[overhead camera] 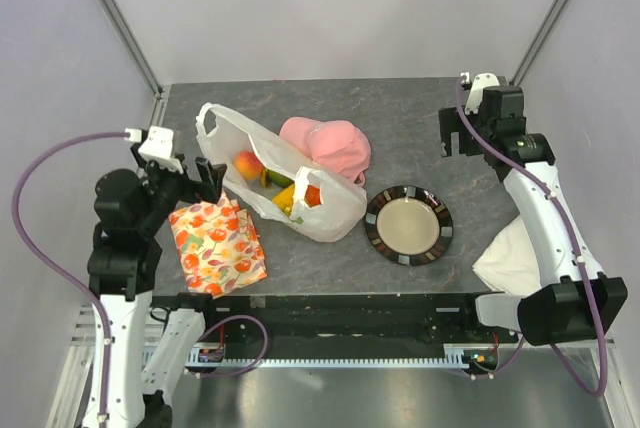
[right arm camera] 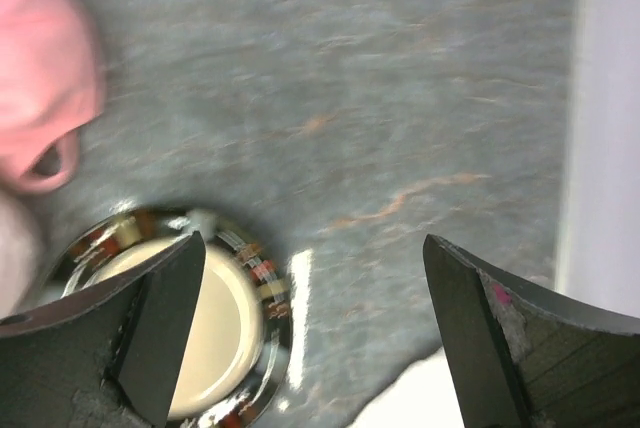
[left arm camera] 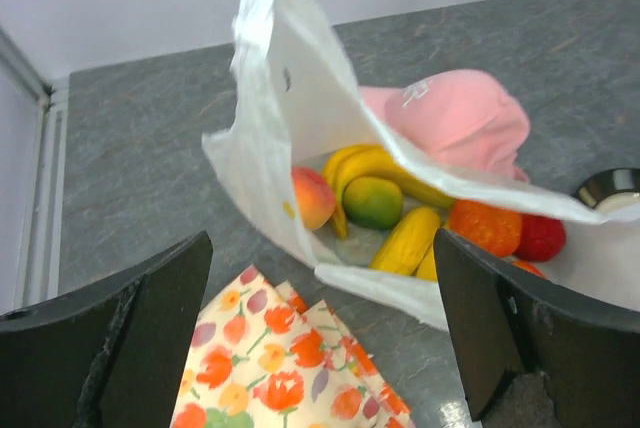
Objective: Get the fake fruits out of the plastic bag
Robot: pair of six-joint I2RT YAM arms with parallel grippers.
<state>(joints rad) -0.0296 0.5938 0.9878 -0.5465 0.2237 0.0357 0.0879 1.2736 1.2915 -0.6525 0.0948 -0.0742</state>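
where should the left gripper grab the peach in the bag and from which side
Grip the peach across its round middle, coming from the left gripper through the open mouth of the plastic bag. The peach lies nearest that opening with its near face bare, while the bananas and green fruit crowd its far side. The upper flap stands lifted, so a low approach likely clears it.

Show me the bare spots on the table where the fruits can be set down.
Barest: grey table between the pink fabric cap and the right tool, beyond the round dark-rimmed plate. Also the near strip between the orange-flowered cloth and the plate. Crowded: left-centre, where the white plastic bag, cap, cloth and left tool bunch.
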